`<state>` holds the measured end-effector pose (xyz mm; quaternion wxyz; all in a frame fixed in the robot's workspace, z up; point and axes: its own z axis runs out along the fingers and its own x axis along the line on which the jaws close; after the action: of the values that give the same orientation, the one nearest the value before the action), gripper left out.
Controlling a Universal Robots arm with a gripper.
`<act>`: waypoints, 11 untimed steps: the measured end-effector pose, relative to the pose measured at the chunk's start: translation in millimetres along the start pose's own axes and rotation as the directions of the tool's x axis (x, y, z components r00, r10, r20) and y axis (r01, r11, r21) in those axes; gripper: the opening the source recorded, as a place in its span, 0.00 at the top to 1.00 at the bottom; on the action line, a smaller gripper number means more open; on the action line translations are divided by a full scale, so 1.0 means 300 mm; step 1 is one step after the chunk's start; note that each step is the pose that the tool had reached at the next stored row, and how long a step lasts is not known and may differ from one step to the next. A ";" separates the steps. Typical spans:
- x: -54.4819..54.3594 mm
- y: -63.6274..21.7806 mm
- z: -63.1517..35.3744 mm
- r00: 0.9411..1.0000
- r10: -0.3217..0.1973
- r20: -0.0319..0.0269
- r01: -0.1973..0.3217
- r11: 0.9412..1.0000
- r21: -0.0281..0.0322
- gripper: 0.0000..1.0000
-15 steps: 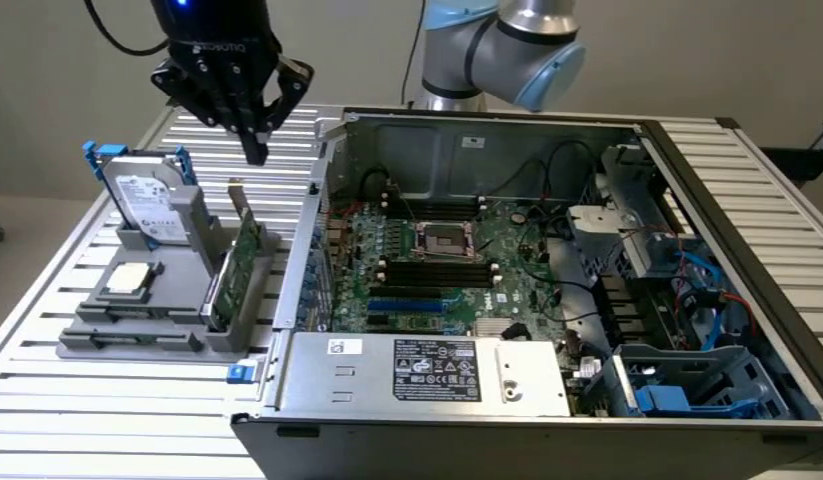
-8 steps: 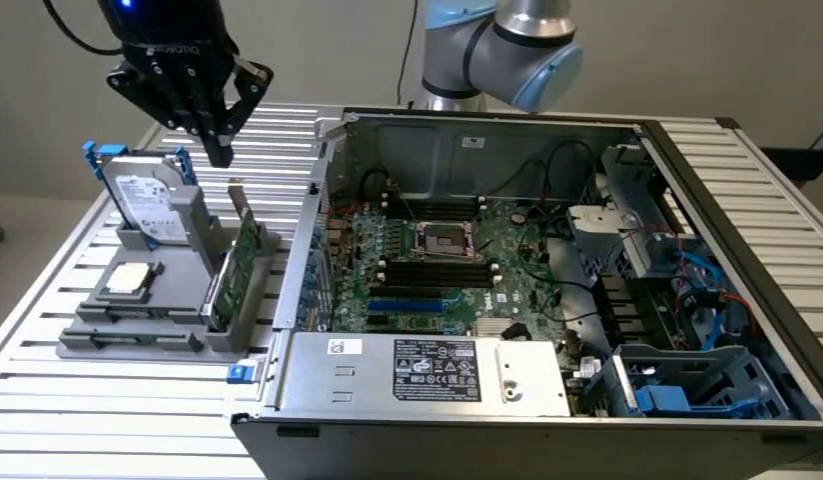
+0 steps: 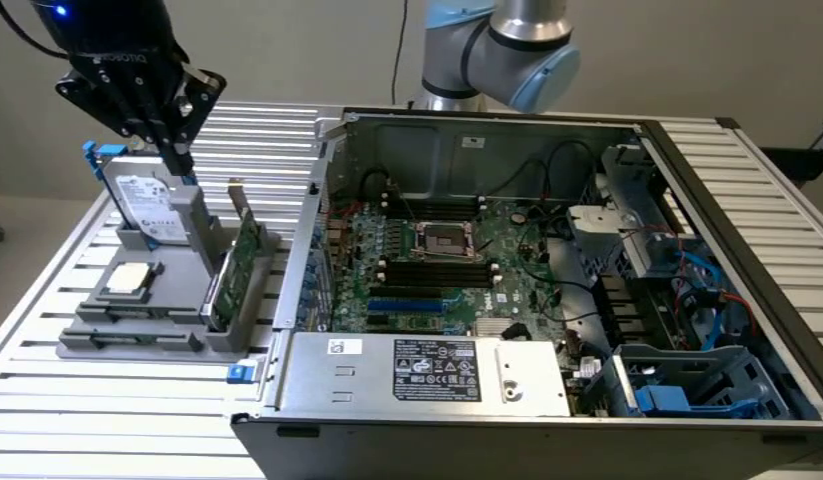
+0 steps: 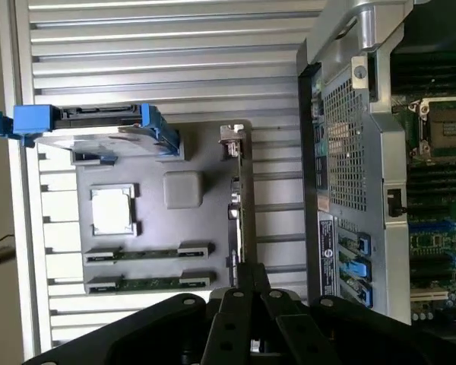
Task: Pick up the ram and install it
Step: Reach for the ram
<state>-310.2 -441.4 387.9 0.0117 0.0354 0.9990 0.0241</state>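
Two ram sticks [image 4: 149,251] [image 4: 150,283] lie edge-up, side by side, in slots of a grey holder block [image 4: 190,228]. In the exterior view the ram [image 3: 134,338] sits at the block's near end, on that view's left. My black gripper [image 3: 180,160] hangs high over the middle of the block, a little to the side of the ram. Its fingers are shut together with nothing between them. In the wrist view the gripper [image 4: 248,275] points down beside the upright expansion card [image 4: 240,199].
The holder also carries a square CPU [image 3: 128,280], the blue-railed hard drive [image 4: 91,125] and the green expansion card [image 3: 240,268]. To the exterior view's right stands the open computer case [image 3: 334,135] with its motherboard [image 3: 438,255] and black memory slots [image 3: 438,272]. All rests on a slatted metal table [image 3: 104,420].
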 end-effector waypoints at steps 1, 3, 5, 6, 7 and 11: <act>0.013 -0.005 0.001 1.000 0.000 0.000 0.000 1.000 0.000 0.89; 0.028 -0.016 0.005 1.000 -0.001 0.000 0.001 1.000 0.000 0.89; 0.037 -0.027 0.011 1.000 -0.003 0.000 0.003 1.000 0.000 0.89; 0.041 -0.032 0.015 1.000 -0.004 0.000 0.004 1.000 -0.001 0.89; 0.044 -0.036 0.019 1.000 -0.005 0.000 0.005 1.000 -0.001 0.89; 0.062 -0.050 0.036 1.000 -0.012 -0.002 0.012 1.000 -0.001 0.89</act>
<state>-329.6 -454.6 375.9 0.0106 0.0294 0.9992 0.0245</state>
